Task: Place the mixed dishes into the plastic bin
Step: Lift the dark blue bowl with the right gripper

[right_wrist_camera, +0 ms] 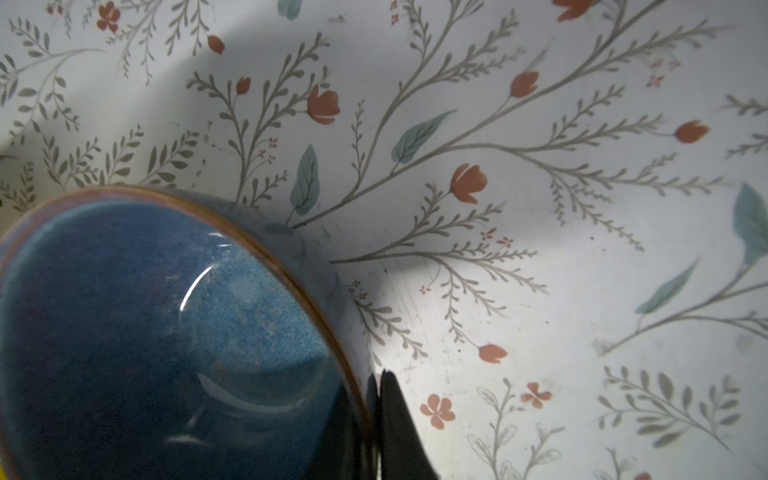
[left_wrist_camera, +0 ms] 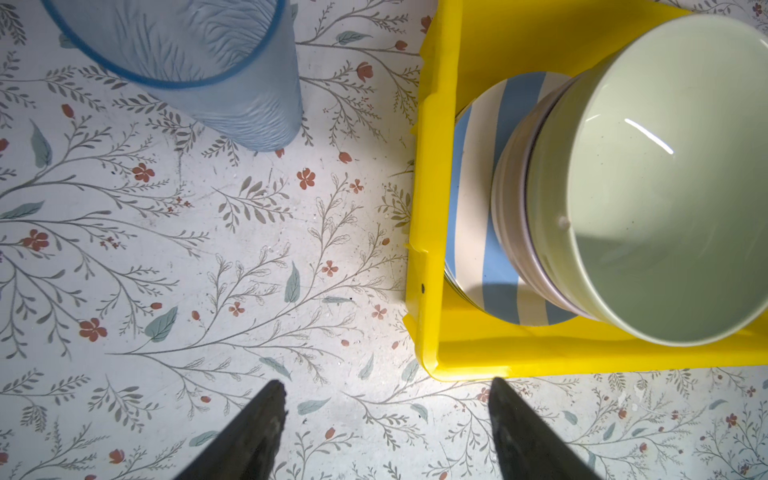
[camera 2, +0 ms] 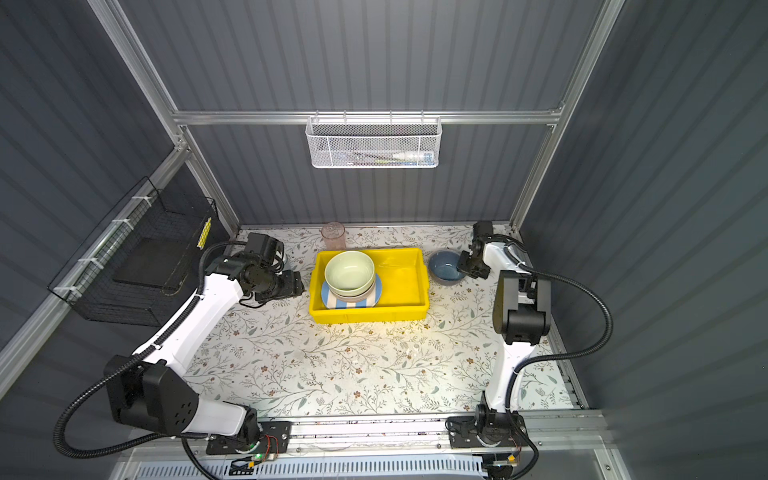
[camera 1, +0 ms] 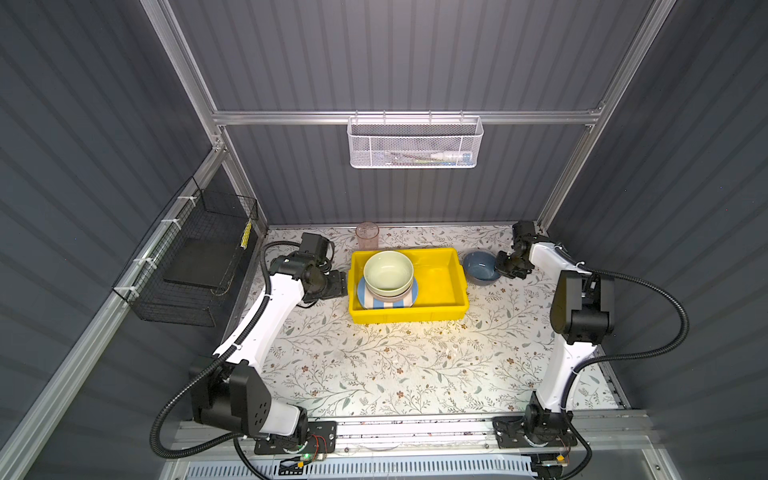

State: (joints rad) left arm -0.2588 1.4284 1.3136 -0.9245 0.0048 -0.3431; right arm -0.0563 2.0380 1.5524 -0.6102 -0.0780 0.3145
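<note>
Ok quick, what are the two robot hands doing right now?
Left gripper: open, holding nothing.
Right gripper: closed on the rim of the blue bowl.

No readable text; yellow tag (camera 1: 247, 235) too small.

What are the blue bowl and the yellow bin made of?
The blue bowl looks like glazed ceramic: it is glossy and speckled blue inside, with sharp light streaks and a brownish rim. The yellow bin looks like moulded plastic: it has an even bright colour, a smooth slight sheen and a rolled rim.
</note>
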